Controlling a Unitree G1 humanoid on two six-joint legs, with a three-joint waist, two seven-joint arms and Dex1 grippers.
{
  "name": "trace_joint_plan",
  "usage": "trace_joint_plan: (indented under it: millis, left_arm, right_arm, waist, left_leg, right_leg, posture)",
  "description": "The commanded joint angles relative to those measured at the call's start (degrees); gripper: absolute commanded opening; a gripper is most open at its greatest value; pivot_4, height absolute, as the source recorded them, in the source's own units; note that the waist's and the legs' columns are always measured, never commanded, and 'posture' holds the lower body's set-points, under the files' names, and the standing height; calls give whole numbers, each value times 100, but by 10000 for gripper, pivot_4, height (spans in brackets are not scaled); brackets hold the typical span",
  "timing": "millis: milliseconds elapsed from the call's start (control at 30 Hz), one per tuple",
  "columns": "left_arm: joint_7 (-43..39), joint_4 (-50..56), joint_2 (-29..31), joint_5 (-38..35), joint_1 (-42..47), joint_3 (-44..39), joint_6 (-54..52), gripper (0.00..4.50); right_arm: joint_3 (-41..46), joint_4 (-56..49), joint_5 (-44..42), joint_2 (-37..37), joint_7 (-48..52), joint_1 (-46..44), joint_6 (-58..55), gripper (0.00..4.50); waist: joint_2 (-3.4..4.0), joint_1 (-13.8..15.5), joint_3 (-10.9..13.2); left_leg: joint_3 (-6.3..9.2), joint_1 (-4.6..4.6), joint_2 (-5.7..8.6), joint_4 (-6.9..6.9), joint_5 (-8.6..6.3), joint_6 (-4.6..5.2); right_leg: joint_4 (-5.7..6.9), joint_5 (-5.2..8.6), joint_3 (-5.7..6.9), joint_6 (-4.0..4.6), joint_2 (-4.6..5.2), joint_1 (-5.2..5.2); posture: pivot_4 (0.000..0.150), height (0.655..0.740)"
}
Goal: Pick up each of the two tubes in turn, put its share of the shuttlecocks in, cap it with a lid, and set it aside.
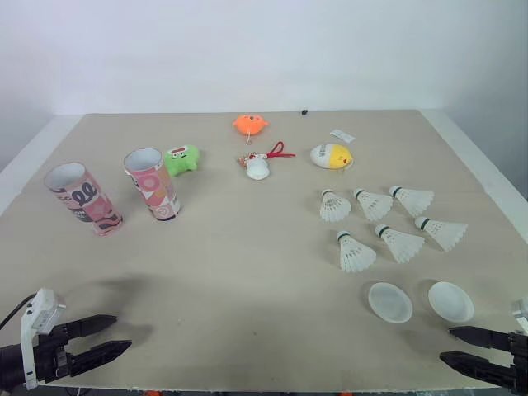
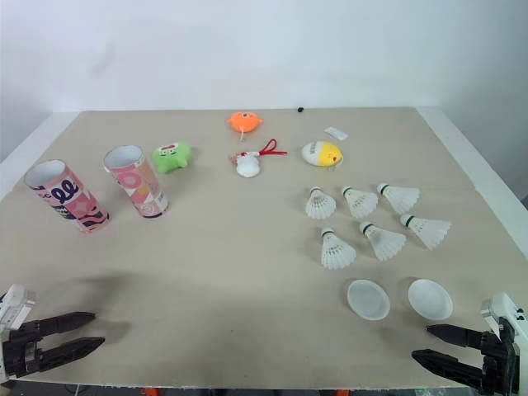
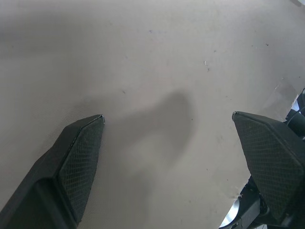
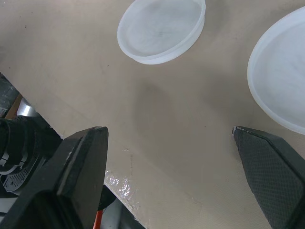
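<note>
Two pink patterned cardboard tubes point(image 1: 82, 198) point(image 1: 151, 183) stand mouth-up at the left, seemingly ready for loading. Six white feathered shuttlecocks point(image 1: 400, 243) lie grouped right of centre, two translucent round plastic lids point(image 1: 389, 301) just in front. Left gripper point(image 1: 122, 332) hovers low front-left, fingers spread, empty; right gripper point(image 1: 446, 344) likewise, near the lids.
</note>
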State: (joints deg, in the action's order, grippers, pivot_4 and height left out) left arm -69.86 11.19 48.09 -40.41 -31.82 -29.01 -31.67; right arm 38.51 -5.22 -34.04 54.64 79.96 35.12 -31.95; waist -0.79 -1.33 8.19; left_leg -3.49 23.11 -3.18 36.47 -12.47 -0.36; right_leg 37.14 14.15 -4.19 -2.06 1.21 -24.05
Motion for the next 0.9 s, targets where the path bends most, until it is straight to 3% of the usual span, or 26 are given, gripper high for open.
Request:
trace_joint_plan:
  millis: [33,367,533,600,700,833,900]
  left_arm:
    - [306,-126,-71,132,58,-92,-70,45000]
    - [646,7,-416,-194,325,-139,-412,45000]
    - [1255,543,-1044,-577,211,-427,-476,45000]
    - [1564,769,-1401,-1039,134,-744,-575,45000]
    - [1984,1059,-1906,-1593,-23,-1213,-530,45000]
    - [2264,1559,-2500,-1716,-556,-1650,-85,45000]
    - [2467,1694,-2757,-1657,-638,-1857,262,45000]
  right_arm:
    - [-56,14,8,52,110,-78,72,44589]
    - [-427,-654,-182,36,207,-249,43,44589]
    - [-1404,-1638,-729,-18,14,-1026,-428,44589]
    - [-1995,-1863,-979,-56,-63,-1775,-724,44589]
    - [-2728,-1887,-1264,-204,-167,-3030,-1086,44589]
    - [-3349,-1498,-1871,-915,-587,-5083,-1744,44589]
    - [-3579,-1384,-1919,-1159,-648,-5655,-1869,44589]
  waist:
    - [0,0,0]
    - [3,6,-2]
    - [-6,3,3]
    - [-17,-3,11]
    - [-93,-55,50]
    - [-151,-122,75]
    - [-157,-104,79]
  left_leg:
    - [0,0,0,0,0,0]
    - [13,-4,8,3,1,1]
    - [36,-4,14,11,1,2]
    - [41,-3,15,12,1,1]
    - [44,2,9,19,2,1]
    - [40,25,5,21,-3,-6]
    - [39,33,11,18,-3,-6]
  right_leg:
    - [0,0,0,0,0,0]
    - [2,-1,7,0,5,8]
    - [8,-1,10,-1,3,15]
    - [8,-1,13,-1,2,16]
    - [10,-8,14,-1,-3,13]
    - [9,-7,14,-3,-4,17]
    - [9,-4,12,-5,1,12]
  posture:
    - [1500,7323]
    - [1500,7323]
    - [1500,7323]
    - [1500,7323]
    - [1500,7323]
    - [1500,7323]
    - [1500,7323]
